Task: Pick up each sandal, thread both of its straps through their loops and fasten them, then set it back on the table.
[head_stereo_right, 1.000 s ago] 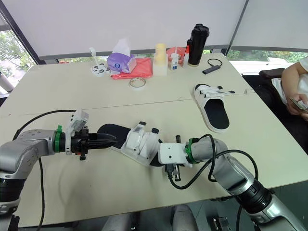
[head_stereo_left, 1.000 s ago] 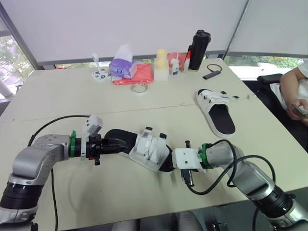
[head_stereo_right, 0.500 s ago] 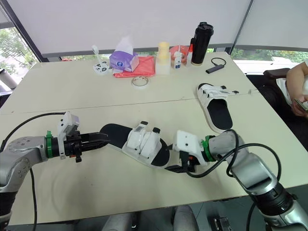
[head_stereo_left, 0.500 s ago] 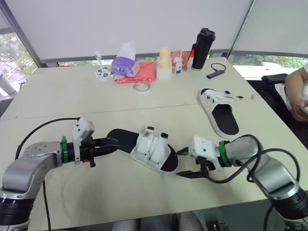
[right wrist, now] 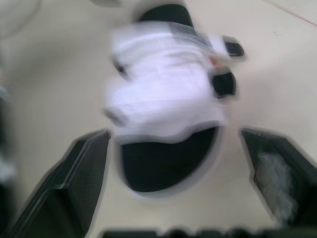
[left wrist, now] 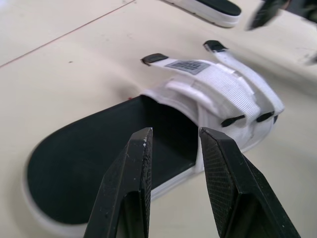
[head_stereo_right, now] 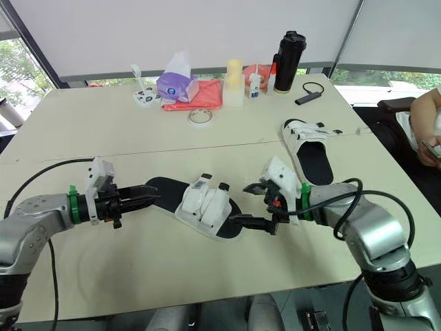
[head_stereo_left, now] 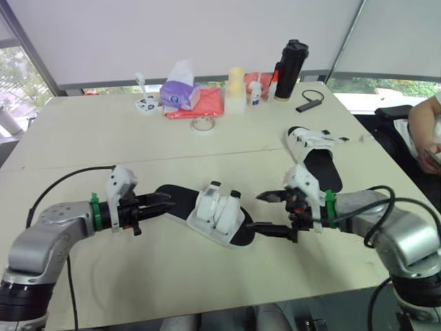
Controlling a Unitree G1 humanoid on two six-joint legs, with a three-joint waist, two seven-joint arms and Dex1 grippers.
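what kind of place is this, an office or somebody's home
Most likely an office or meeting room: a large pale table with window blinds behind it, everyday clutter such as a tissue pack and a black tumbler along its far edge, and a person seated at the side.

From my feed I've got one big cream table (head_stereo_left: 83, 138) with a seam running across the middle. On the near half sits a sandal (head_stereo_left: 213, 214), white straps, black footbed, lying at an angle. The other sandal (head_stereo_left: 313, 158) is flat on the right side, well apart from it. Along the far edge: a purple tissue pack (head_stereo_left: 180, 95) on a red cloth (head_stereo_left: 207, 103), a tape roll (head_stereo_left: 200, 124) just in front, a cream bottle (head_stereo_left: 236, 91), a little white bottle (head_stereo_left: 255, 94), a black flask (head_stereo_left: 289, 61) and a small black gadget (head_stereo_left: 308, 105).
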